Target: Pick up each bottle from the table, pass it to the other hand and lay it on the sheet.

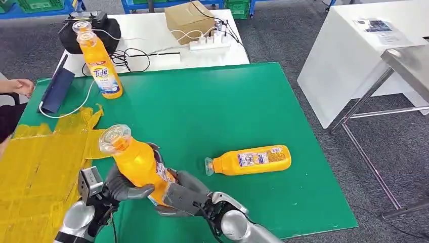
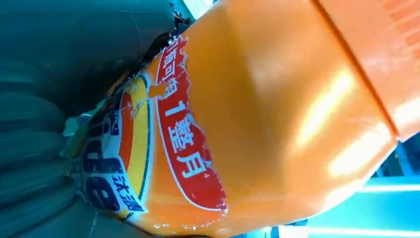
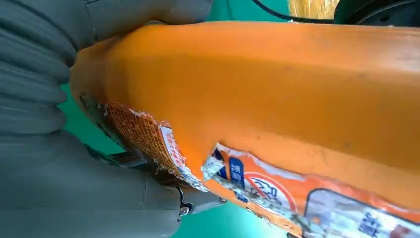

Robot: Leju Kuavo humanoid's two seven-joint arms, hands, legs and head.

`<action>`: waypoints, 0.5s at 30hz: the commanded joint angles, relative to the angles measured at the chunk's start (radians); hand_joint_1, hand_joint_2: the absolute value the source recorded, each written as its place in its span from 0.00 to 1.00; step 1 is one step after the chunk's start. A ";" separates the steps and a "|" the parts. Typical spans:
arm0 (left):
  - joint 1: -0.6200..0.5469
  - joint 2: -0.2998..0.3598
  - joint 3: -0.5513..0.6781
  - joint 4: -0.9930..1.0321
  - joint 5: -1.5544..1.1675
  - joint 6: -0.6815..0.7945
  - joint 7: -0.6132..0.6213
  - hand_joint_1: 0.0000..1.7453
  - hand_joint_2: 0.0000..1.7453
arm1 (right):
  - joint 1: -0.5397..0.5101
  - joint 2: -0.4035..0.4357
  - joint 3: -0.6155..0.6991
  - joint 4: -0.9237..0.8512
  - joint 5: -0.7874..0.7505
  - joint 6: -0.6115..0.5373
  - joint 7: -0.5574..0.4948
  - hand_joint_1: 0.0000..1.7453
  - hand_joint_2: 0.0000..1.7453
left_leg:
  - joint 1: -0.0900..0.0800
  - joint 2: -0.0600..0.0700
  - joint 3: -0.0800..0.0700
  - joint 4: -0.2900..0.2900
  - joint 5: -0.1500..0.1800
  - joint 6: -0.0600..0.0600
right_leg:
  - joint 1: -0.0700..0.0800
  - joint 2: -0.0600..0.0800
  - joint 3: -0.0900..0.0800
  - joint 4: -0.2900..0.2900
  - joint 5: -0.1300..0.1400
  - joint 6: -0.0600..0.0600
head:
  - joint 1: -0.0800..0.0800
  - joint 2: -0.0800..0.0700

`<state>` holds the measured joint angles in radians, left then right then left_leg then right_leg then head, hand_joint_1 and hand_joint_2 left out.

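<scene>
Orange plastic marks the held bottle (image 1: 135, 163), which hangs tilted above the near edge of the green bench (image 1: 212, 106), its clear cap toward the far left and its base toward the robot. Both hands hold it: the left hand (image 1: 124, 186) wraps its fingers (image 1: 136, 191) around the lower body from the left, and the right hand (image 1: 184, 195) closes on the base end from the right. In the left wrist view the torn red and blue label faces the camera; in the right wrist view the grey thumb lies against the orange side. A second bottle (image 1: 250, 160) lies on its side on the bench toward the near right corner, cap pointing left. A third bottle (image 1: 101, 66) stands upright near the far left corner. The crumpled yellow sheet (image 1: 35, 167) covers the bench's near left part, just beside the left hand. A person's hand (image 1: 20, 87) shows at the left edge.
</scene>
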<state>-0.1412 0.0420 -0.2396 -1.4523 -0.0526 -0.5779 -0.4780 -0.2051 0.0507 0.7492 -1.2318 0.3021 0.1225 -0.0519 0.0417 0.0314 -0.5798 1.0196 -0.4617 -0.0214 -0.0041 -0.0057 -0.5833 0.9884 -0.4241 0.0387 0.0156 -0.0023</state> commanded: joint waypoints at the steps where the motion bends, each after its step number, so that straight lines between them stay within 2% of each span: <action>1: 0.002 0.039 -0.079 0.016 -0.030 0.005 -0.016 1.00 1.00 | -0.039 -0.004 0.027 0.054 0.035 -0.022 -0.007 1.00 1.00 | -0.001 -0.001 0.002 -0.001 0.000 0.002 | -0.001 0.001 0.001 0.000 0.000 -0.001 | 0.000 0.000; 2: 0.006 0.039 -0.073 0.008 -0.049 0.027 -0.021 1.00 1.00 | -0.037 -0.006 0.024 0.042 0.065 -0.043 -0.003 0.91 1.00 | -0.002 -0.002 0.003 -0.002 0.000 0.003 | -0.002 0.001 0.002 0.000 0.000 -0.001 | 0.000 0.000; 3: 0.013 0.037 -0.058 -0.011 -0.096 0.085 -0.029 1.00 1.00 | -0.041 -0.016 0.020 0.015 0.116 -0.077 0.002 0.00 1.00 | -0.002 -0.001 0.002 -0.001 0.000 0.003 | -0.002 0.001 0.001 0.000 0.000 -0.001 | 0.000 0.000; 15: 0.019 0.039 -0.037 -0.034 -0.116 0.108 -0.027 1.00 1.00 | -0.040 -0.026 -0.002 -0.019 0.119 -0.060 0.018 0.00 1.00 | -0.001 -0.002 0.001 -0.001 0.000 0.002 | -0.001 0.000 0.000 0.000 0.000 0.000 | 0.000 0.000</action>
<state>-0.1129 0.0591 -0.2625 -1.4954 -0.1652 -0.4692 -0.5077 -0.2132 0.0454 0.7485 -1.2577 0.4211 0.0587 -0.0366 0.0417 0.0310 -0.5798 1.0196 -0.4616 -0.0214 -0.0041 -0.0061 -0.5833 0.9884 -0.4241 0.0387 0.0156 -0.0023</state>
